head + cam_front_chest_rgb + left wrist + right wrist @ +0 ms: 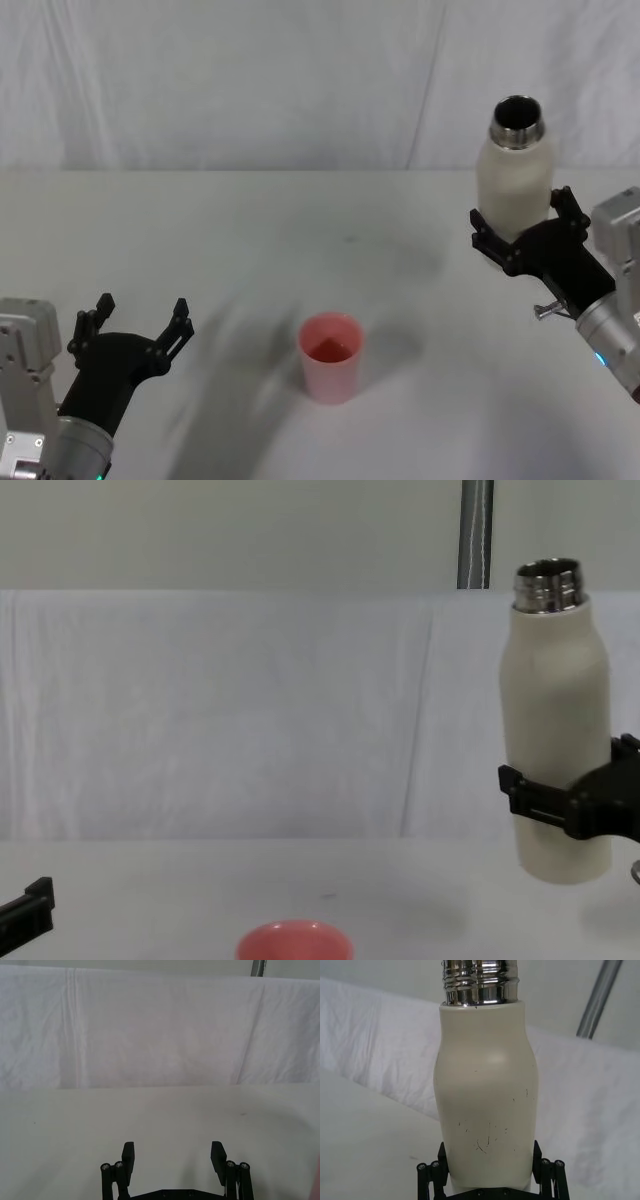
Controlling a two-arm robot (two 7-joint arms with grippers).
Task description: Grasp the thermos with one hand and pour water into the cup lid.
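Observation:
The cream-white thermos (513, 180) is held upright and lifted off the table at the right, its steel neck open at the top. My right gripper (525, 237) is shut on its lower body; the chest view shows the thermos (556, 740) hanging above the table with the gripper (568, 805) around it. In the right wrist view the thermos (486, 1105) stands between the fingers. The pink cup lid stands near the table's front centre, well left of the thermos; its rim (294, 942) shows low in the chest view. My left gripper (138, 331) rests open at the front left, empty (172, 1157).
A white cloth (250, 80) hangs behind the white table (250, 240). A metal pole (475, 535) stands behind the cloth at the right.

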